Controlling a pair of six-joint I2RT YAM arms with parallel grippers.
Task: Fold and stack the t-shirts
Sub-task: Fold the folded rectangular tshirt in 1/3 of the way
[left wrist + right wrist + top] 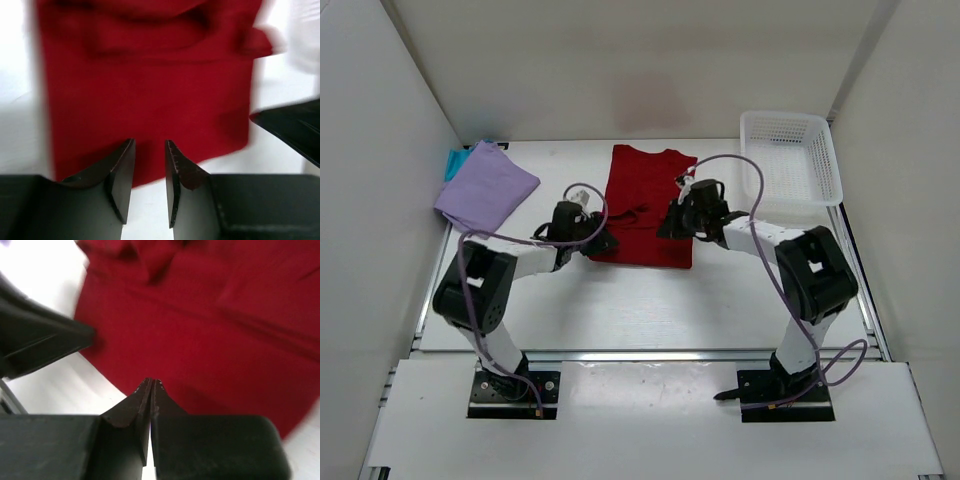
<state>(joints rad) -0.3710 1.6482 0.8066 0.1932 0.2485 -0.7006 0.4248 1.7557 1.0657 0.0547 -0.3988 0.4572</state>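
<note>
Top view only: red t-shirt (646, 205) flat mid-tabletop (650, 310), lavender t-shirt (486, 187) folded far left over teal t-shirt (454, 163), white basket (791, 160) far right. Left wrist view: left tool (150, 150) spread narrowly over red shirt's near edge, pinching nothing. Right wrist view: right tool (150, 385) pressed together, empty, above red cloth; both wrist views blurred.

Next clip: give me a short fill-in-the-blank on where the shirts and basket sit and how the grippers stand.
1. The t-shirt lying between the two grippers is ____.
2. The lavender t-shirt lies on top of the ____ one.
3. The white basket stands at the table's far ____ corner.
4. The right gripper has its jaws ____.

Missing words: red; teal; right; shut
</note>
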